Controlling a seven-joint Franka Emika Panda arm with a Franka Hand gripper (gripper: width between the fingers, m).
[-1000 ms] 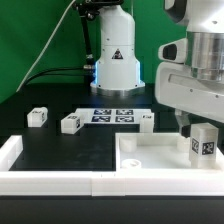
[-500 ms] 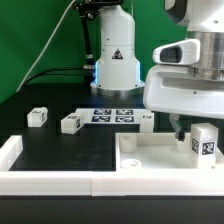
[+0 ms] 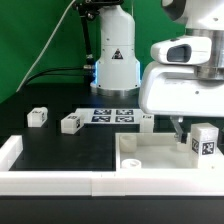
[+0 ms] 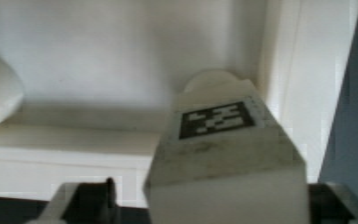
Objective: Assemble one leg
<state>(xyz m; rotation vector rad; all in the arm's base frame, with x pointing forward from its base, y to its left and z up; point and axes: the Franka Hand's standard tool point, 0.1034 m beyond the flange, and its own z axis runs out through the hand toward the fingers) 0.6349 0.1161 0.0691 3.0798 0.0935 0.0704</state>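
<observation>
One leg (image 3: 204,142), a white block with a marker tag, stands upright on the right corner of the wide white panel (image 3: 150,160). My gripper (image 3: 183,124) hangs just above it, a little toward the exterior view's left. In the wrist view the leg (image 4: 220,117) lies between my fingers (image 4: 87,203), with a gap showing beside it. The gripper (image 4: 211,205) is open. Three more legs (image 3: 38,117) (image 3: 71,122) (image 3: 147,119) lie on the black table behind.
The marker board (image 3: 112,116) lies at the back centre before the robot base (image 3: 115,62). A white L-shaped fence (image 3: 55,181) runs along the front and left. The panel has open sockets (image 3: 128,143) at its left corners.
My hand has turned almost in place and still hangs over the standing leg. The leg has stayed upright on the panel.
</observation>
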